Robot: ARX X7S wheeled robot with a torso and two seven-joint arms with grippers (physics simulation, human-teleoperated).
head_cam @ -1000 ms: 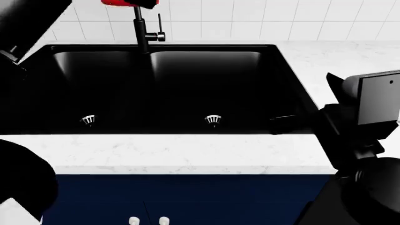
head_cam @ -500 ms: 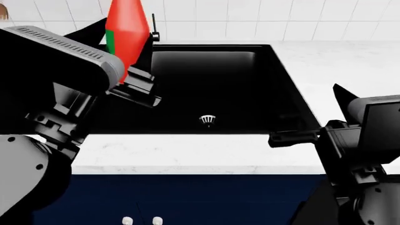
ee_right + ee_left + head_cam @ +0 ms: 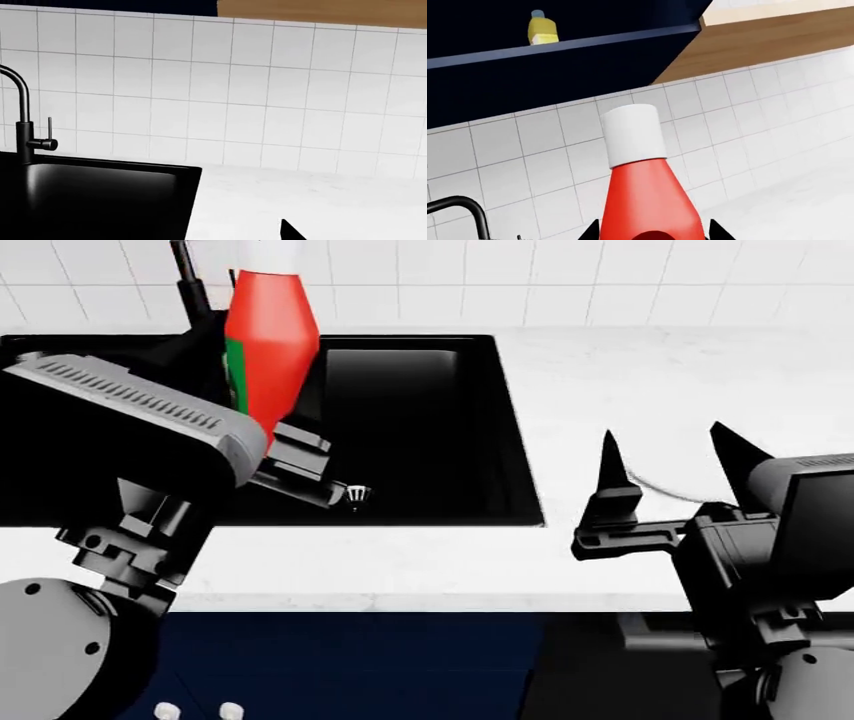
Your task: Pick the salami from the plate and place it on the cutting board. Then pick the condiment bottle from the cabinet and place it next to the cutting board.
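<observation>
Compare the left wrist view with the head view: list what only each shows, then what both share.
Only the left wrist view: a yellow bottle on the cabinet shelf. Only the head view: the black sink, the open right tool, a white plate edge behind it, and the bottle's green patch. Both: the condiment bottle gripped by the left tool, the faucet, the tiled wall.
</observation>
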